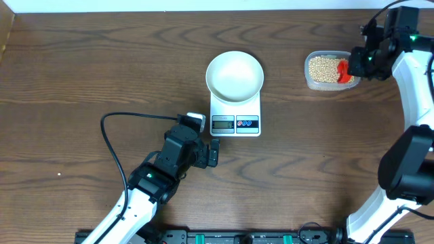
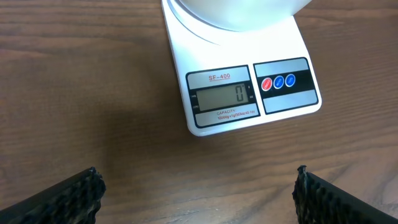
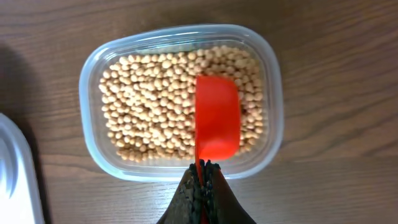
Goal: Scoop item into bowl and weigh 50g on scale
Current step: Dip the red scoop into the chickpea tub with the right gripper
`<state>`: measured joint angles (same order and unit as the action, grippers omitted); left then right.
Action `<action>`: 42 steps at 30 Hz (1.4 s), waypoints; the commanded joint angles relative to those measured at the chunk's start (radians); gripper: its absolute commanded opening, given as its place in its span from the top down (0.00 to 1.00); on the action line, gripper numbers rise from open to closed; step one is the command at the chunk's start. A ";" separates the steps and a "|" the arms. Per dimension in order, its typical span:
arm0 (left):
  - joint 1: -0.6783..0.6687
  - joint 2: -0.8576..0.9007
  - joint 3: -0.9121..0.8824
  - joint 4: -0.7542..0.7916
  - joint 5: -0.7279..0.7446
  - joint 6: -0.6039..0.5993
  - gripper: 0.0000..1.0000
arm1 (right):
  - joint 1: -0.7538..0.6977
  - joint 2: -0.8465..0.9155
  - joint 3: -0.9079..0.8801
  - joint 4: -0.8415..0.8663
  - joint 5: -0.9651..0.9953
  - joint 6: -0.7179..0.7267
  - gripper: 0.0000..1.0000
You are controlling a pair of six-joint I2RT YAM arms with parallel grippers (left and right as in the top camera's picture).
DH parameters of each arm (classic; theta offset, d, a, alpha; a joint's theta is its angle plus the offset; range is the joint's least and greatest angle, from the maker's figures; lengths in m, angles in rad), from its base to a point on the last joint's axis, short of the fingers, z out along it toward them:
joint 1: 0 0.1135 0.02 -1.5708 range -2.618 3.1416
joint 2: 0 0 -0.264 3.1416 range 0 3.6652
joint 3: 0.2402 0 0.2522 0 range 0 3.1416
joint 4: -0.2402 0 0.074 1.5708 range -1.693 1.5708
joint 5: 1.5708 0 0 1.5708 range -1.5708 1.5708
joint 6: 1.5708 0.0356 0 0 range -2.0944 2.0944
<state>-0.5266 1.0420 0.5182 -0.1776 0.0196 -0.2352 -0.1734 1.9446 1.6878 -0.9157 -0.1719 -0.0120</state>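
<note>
Right pincer (image 3: 201,169) clamps a red scoop (image 3: 217,121) — over the beans (image 3: 149,112).

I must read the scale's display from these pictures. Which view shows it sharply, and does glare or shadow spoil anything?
Left wrist: scale display sharp, glare-free, reading zero. Overhead: display too small to read; bowl bright, little detail. Right wrist: beans crisp, evenly lit.

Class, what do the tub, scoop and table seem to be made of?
The tub looks like clear, glossy plastic: beans show through its wall. The scoop seems smooth red plastic. The table is wood or wood-look laminate, judging by its grain.
</note>
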 commanded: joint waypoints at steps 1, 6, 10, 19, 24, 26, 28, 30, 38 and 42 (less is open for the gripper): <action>-0.002 0.002 -0.001 0.000 -0.013 0.006 0.01 | 0.011 0.061 0.016 -0.001 -0.061 0.021 0.99; -0.002 0.002 -0.001 0.000 -0.013 0.006 0.01 | 0.011 0.117 0.016 -0.001 -0.167 0.037 0.99; -0.002 0.002 -0.001 0.000 -0.013 0.006 0.01 | 0.010 0.124 0.016 0.003 -0.216 0.047 0.99; -0.002 0.002 -0.001 0.000 -0.013 0.006 0.01 | -0.013 0.124 0.016 0.003 -0.391 0.110 0.99; -0.002 0.002 -0.001 0.000 -0.013 0.006 0.01 | -0.063 0.124 0.016 -0.012 -0.488 0.113 0.99; -0.002 0.002 -0.001 0.000 -0.013 0.006 0.01 | -0.086 0.124 0.016 -0.017 -0.513 0.113 0.99; -0.002 0.002 -0.001 0.000 -0.013 0.006 0.01 | -0.113 0.124 0.016 -0.021 -0.542 0.113 0.99; -0.002 0.002 -0.001 0.000 -0.013 0.006 0.01 | -0.145 0.124 0.016 -0.029 -0.583 0.111 0.99; -0.002 0.002 -0.001 0.000 -0.013 0.006 0.01 | -0.217 0.124 0.016 -0.064 -0.616 0.108 0.99; -0.002 0.002 -0.001 0.000 -0.013 0.006 0.01 | -0.254 0.124 0.016 -0.069 -0.689 0.108 0.99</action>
<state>-0.5266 1.0420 0.5182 -0.1772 0.0196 -0.2352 -0.4004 2.0556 1.7046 -0.9794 -0.7612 0.0914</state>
